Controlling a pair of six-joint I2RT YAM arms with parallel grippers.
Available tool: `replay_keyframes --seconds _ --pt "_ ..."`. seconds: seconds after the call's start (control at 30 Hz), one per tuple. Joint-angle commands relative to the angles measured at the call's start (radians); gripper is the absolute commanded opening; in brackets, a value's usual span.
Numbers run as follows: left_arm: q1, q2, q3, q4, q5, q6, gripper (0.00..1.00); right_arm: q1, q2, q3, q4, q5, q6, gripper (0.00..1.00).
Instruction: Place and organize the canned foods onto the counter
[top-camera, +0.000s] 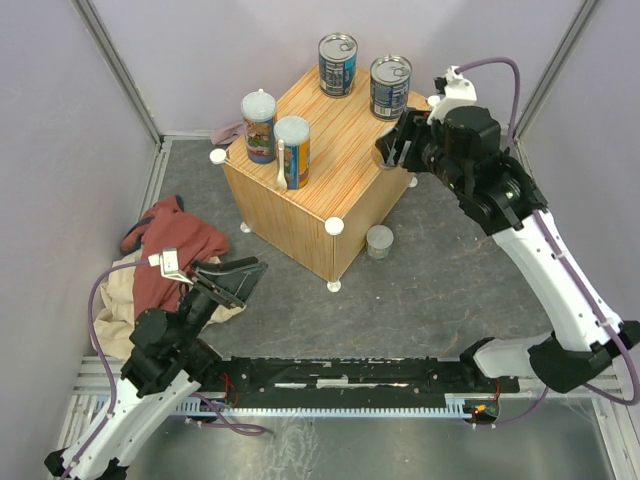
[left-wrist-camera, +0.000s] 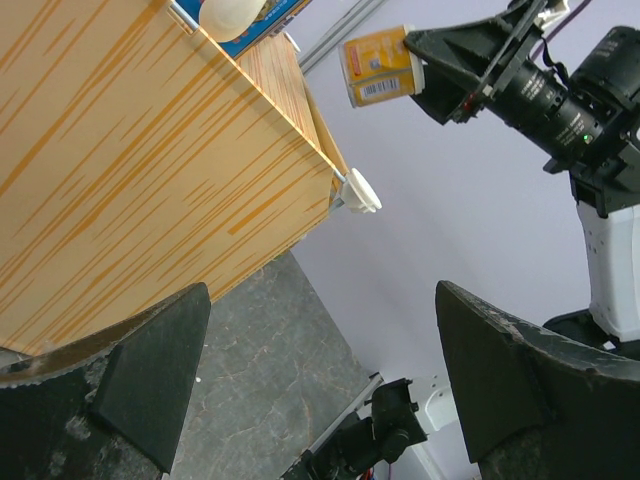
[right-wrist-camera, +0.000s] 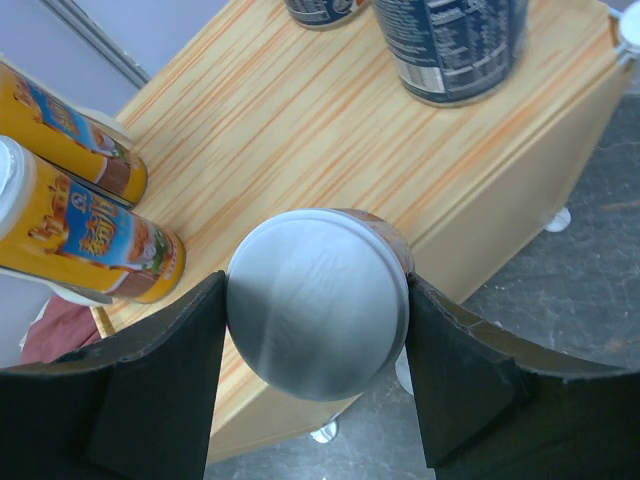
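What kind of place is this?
Most likely a robot test cell, not a real kitchen: plain lilac walls on metal frame posts, two robot arms on a base rail, and a wooden box holding cans.

The left arm (top-camera: 120, 410) and right arm (top-camera: 560, 290) have white link shells and black joint housings. A lilac cable (top-camera: 490, 63) loops out behind each tool. The left tool (left-wrist-camera: 322, 300) and right tool (top-camera: 395, 148) each carry two matt black wedge-shaped fingers (left-wrist-camera: 150, 380), scuffed at the edges.

Blue cans (top-camera: 338, 64), tall orange cans (top-camera: 259, 126) upright on counter (top-camera: 340, 140); short can (right-wrist-camera: 318, 303) held above; floor can (top-camera: 379, 241) beside counter
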Motion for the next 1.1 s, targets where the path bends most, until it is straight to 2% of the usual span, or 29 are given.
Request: replay_keyframes --seconds 0.0,0.73,0.9,1.07 --pt "-0.003 0.001 0.005 0.045 -0.004 -0.031 0.99 0.021 0.071 0.136 0.063 -0.018 -0.014 0.30" --pt "-0.004 0.060 -0.008 0.108 0.019 0.000 0.99 0.063 0.610 0.791 -0.126 -0.015 -0.060 0.31" --pt "-0.003 0.069 -0.018 0.121 0.026 0.004 0.99 0.061 0.689 0.900 -0.156 -0.026 -0.062 0.32" --pt "-0.003 0.075 -0.026 0.130 0.030 0.010 0.99 0.061 0.727 0.934 -0.150 -0.034 -0.059 0.33"
